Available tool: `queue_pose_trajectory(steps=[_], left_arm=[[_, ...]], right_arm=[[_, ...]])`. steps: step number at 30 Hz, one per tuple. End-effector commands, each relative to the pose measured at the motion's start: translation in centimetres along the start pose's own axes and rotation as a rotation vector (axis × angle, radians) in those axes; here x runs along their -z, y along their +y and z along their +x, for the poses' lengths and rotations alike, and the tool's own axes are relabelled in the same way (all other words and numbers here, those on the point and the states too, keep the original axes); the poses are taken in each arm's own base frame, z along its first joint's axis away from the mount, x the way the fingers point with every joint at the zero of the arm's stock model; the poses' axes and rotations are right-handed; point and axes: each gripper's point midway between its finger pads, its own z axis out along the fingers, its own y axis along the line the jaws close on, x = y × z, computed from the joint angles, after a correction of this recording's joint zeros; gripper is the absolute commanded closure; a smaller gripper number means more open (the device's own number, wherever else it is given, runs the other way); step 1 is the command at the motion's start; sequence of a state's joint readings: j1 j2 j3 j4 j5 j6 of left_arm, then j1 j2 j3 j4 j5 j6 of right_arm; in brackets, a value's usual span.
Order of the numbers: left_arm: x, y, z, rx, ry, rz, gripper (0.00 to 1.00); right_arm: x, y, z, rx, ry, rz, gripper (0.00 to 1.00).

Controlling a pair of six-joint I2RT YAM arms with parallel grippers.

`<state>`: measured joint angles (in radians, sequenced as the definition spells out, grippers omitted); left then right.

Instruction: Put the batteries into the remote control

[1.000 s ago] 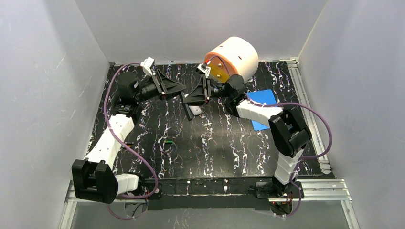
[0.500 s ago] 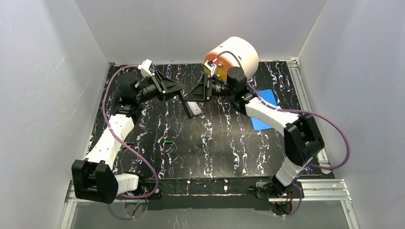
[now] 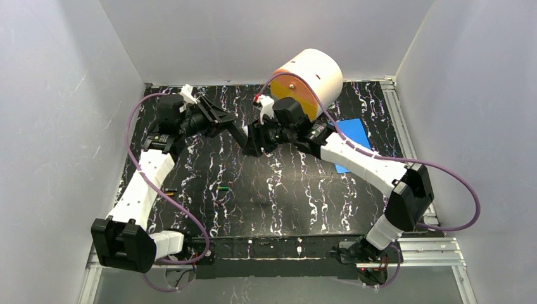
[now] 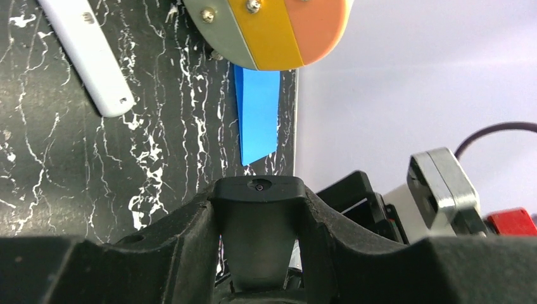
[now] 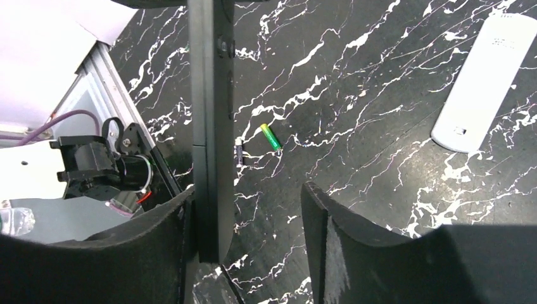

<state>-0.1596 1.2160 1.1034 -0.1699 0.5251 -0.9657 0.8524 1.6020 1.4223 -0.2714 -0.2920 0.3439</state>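
I see my left arm (image 3: 142, 183) and right arm (image 3: 358, 159) in white shells between chunky black joint blocks. A purple cable (image 3: 126, 130) trails along each. The jaws are matte black; a grey-white camera block (image 4: 443, 190) carries a red plug (image 4: 514, 221).

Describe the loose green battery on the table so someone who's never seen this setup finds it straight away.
Start at the black, white-veined table. In its open middle, just right of the left arm's white forearm, lies the battery. It is a tiny green cylinder with a yellowish end, unlike the long, flat white remote farther back.
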Motion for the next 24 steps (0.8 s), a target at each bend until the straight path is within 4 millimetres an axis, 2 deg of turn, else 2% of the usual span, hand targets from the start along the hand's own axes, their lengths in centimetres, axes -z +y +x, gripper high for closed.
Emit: queue_pose_trajectory(steps=[1,3,8,10,13,15,19,20,22,24], left_arm=[[0.9,-0.1,0.1,0.009,-0.016,-0.024,1.00],[0.9,-0.2,0.2,0.011,-0.011,-0.021,1.00],[1.2,-0.4,0.6,0.002,0.007,-0.018,1.00],[1.5,-0.3,0.6,-0.007,0.006,-0.025,1.00],[1.7,-0.3,0.8,-0.009,0.011,-0.031,0.99],[1.7,-0.5,0.8,-0.016,0.014,-0.027,0.86],[2.0,-2.0,0.4,-0.063,0.009,0.042,0.30],[2.1,-2.5,0.3,-0.078,0.010,0.072,0.21],[2.6,-4.2,-0.1,-0.120,0.013,0.163,0.12],[3.1,-5.7,-0.4,-0.149,0.023,0.242,0.09]], right_arm=[[0.0,-0.1,-0.4,0.094,0.012,0.076,0.45],[-0.4,0.2,-0.6,0.106,0.006,0.077,0.50],[-1.1,1.4,-2.5,0.130,-0.069,0.041,0.53],[-1.4,2.0,-3.0,0.133,-0.081,0.017,0.62],[-1.4,2.6,-3.4,0.130,-0.087,-0.006,0.83],[-1.1,3.0,-3.8,0.127,-0.104,-0.025,0.92],[-0.3,3.6,-5.3,0.072,-0.162,-0.087,0.98],[0.0,3.6,-5.7,0.043,-0.172,-0.117,0.99],[0.7,3.4,-6.8,-0.030,-0.201,-0.183,0.99],[1.8,3.7,-8.2,-0.094,-0.245,-0.288,0.99]])
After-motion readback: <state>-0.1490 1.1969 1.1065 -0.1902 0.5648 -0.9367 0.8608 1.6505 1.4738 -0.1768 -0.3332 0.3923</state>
